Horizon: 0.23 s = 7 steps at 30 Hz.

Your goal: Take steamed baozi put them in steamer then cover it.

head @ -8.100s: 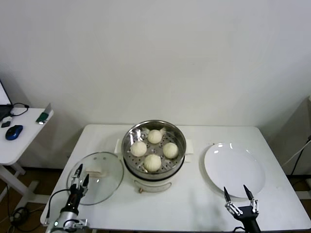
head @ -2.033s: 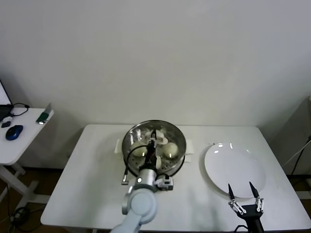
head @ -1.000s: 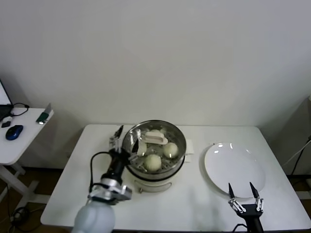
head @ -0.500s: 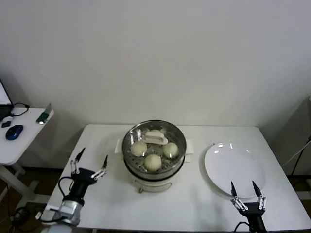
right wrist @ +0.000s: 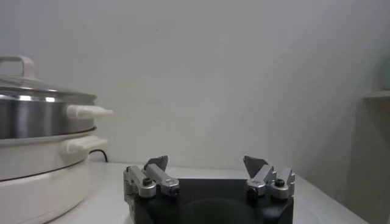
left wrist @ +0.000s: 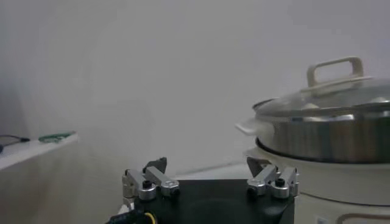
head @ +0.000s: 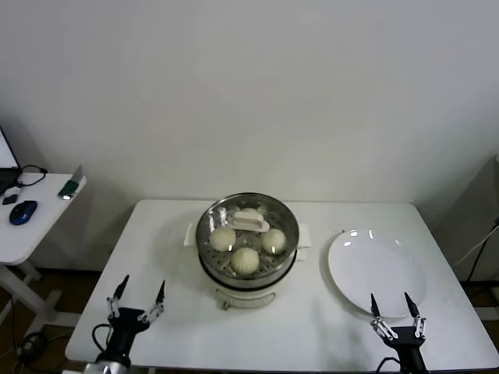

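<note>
White rectangular worktop (head: 156,234) carries everything. Round stainless-steel steamer on a cream base (head: 247,269) sits mid-worktop, ahead and right of the left gripper (head: 137,300), ahead and left of the right gripper (head: 395,309). Clear glass lid with cream oblong handle (head: 251,222) is on the pot; four cream-white domed buns (head: 245,260) show through it. Flat white round plate (head: 376,273) just ahead of the right gripper. Both grippers released, holding nothing, raised above the near edge. Lid: rigid, heavyish, breakable, slick glass — grab the handle only. Buns soft, squashable. Task looks finished.
</note>
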Tool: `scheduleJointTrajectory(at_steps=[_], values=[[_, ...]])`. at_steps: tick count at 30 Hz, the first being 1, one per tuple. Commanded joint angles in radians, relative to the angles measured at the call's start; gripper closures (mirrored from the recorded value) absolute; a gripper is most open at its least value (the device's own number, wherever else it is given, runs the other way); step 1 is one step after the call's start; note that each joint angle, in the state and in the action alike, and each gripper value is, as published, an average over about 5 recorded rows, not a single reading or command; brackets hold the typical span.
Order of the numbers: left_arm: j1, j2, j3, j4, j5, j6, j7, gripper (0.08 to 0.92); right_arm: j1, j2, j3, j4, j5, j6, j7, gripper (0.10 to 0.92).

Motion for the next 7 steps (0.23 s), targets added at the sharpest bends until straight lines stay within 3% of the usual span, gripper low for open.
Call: scheduleJointTrajectory(at_steps=[1, 7], values=[[0.038, -0.005, -0.001, 0.051, -0.067, -0.064, -0.007, 0.177, -0.002, 0.003, 0.0, 0.001, 0.0, 0.0, 0.0, 0.203], [0.041, -0.01, 0.022, 0.045, -0.057, -0.06, -0.004, 0.177, -0.006, 0.005, 0.001, 0.007, 0.0, 0.0, 0.0, 0.203]])
